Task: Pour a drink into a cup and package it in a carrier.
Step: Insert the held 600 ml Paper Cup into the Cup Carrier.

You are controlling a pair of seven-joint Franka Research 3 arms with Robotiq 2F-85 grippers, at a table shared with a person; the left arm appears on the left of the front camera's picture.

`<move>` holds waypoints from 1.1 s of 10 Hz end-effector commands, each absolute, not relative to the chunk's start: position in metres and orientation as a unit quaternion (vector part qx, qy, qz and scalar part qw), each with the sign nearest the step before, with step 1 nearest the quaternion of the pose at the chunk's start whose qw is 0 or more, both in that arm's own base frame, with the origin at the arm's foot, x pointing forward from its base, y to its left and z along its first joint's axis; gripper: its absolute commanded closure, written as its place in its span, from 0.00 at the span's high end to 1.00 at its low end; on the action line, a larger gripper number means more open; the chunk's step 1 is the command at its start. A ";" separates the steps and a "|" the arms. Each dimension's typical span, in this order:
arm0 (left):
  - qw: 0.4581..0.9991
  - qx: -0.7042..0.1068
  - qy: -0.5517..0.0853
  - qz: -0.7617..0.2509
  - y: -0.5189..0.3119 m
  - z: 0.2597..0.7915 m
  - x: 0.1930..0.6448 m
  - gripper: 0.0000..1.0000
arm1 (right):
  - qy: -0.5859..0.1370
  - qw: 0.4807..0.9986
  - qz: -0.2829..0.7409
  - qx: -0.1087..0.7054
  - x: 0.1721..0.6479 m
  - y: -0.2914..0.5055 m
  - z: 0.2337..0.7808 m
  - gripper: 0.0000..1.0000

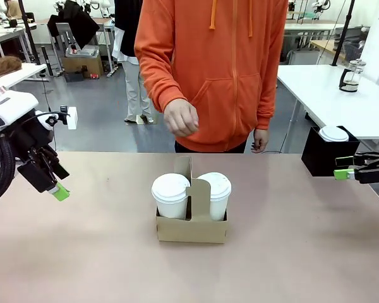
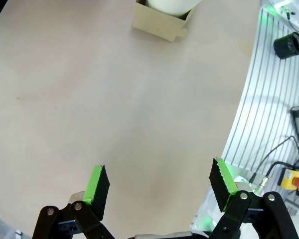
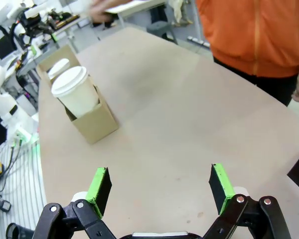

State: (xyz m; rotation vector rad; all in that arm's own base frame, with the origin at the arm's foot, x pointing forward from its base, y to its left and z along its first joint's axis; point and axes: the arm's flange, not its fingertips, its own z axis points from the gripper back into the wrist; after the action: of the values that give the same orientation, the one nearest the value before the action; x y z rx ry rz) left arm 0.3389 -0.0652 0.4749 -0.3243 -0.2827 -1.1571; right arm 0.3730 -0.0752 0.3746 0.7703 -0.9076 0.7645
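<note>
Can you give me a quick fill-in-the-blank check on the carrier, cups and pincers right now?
1. The carrier holds ___ lidded white cups.
2. The left pincer is ___, with nothing between its green pads.
3. The right pincer hangs over bare table, its jaws ___.
4. A third white lid sits on the ___ box at the robot's right.

Missing words: two; open; open; black

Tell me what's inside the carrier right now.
The carrier holds two white lidded cups, one in the left slot and one in the right. The lids hide whatever is in them, and the cardboard walls cover their lower halves.
</note>
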 end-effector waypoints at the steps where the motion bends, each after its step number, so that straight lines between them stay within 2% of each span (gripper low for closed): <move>1: 0.814 -0.157 -0.134 -0.544 -0.064 0.475 0.338 1.00 | -0.420 0.756 0.356 0.355 0.372 -0.075 0.376 1.00; 11: 0.814 -0.157 -0.134 -0.544 -0.064 0.475 0.338 1.00 | -0.420 0.756 0.356 0.355 0.372 -0.075 0.376 1.00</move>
State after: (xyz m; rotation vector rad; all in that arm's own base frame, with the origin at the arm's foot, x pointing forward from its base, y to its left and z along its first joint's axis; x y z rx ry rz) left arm 0.3389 -0.0652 0.4749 -0.3243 -0.2827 -1.1571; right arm 0.3730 -0.0752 0.3747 0.7703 -0.9076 0.7646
